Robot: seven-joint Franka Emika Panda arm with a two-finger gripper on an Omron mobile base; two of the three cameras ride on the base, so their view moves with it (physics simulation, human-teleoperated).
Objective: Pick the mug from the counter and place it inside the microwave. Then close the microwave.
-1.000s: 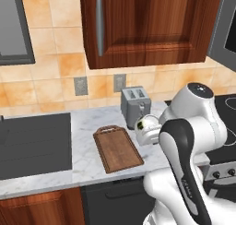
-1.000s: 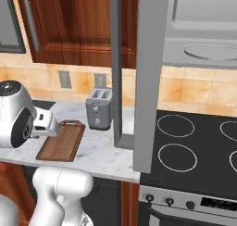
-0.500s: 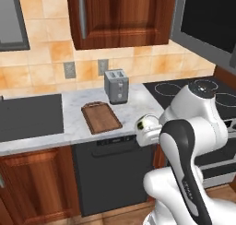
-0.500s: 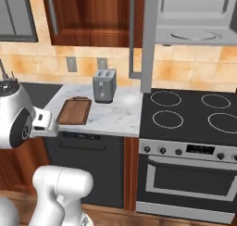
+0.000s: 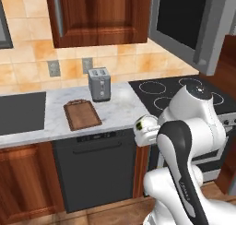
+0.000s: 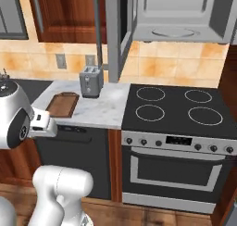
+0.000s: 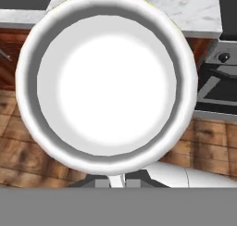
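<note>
The white mug [image 7: 109, 79] is seen from above in the hand view, mouth up and empty. My gripper [image 5: 148, 133] is shut on the mug [image 5: 144, 125], holding it in the air in front of the counter [image 5: 117, 108], past its front edge and above the floor. In the right base view the hand [image 6: 42, 123] sits at the far left. The microwave [image 6: 178, 14] hangs above the stove with its cavity and round turntable showing. Its door [image 5: 191, 21] stands swung wide open, edge-on [image 6: 112, 33] in the right base view.
A silver toaster [image 5: 99, 83] and a brown cutting board [image 5: 82, 115] stand on the counter. The black stovetop [image 6: 176, 107] and oven [image 6: 176, 169] lie to the right, a dark dishwasher front [image 5: 97, 168] below the counter. Wooden wall cabinets [image 5: 99, 14] hang beside the open door.
Both base views have shifted and widened: the base has drawn back from the counter and over toward the stove. The mug stays held in the shut gripper.
</note>
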